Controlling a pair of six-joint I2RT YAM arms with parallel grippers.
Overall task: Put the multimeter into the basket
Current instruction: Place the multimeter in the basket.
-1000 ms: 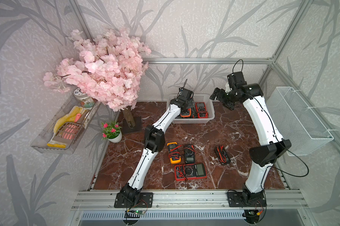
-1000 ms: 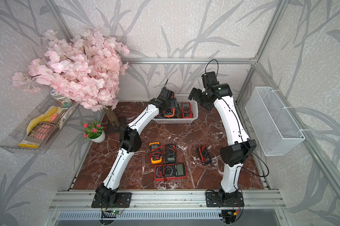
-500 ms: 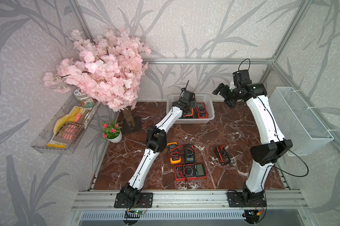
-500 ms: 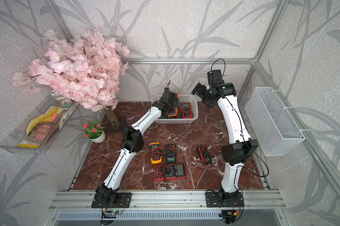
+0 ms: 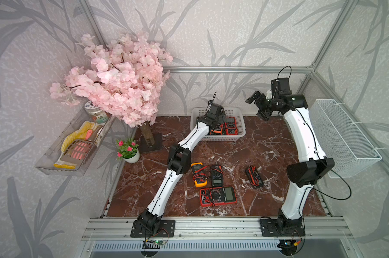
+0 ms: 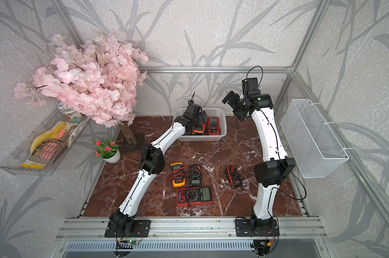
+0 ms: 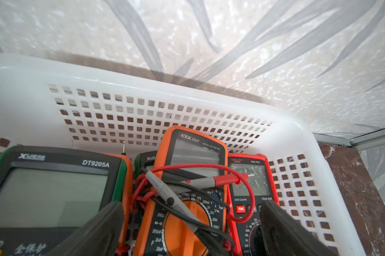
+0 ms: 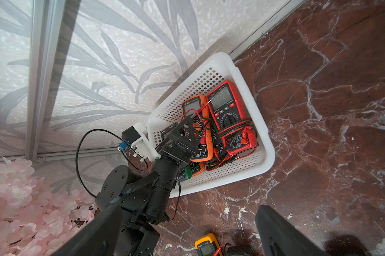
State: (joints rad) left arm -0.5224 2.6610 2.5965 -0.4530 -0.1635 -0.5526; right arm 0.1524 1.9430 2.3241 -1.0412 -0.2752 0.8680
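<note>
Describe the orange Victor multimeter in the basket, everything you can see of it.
The orange multimeter has an orange rubbery-looking case, black face, grey display, orange dial and "VICTOR 890F" printed above the display. It lies face up inside the white basket, seemingly atop other meters, between a green-edged multimeter and a red multimeter close alongside. Red and black test leads drape across its face. The left gripper hangs open astride it, apparently clear of its sides.
</note>
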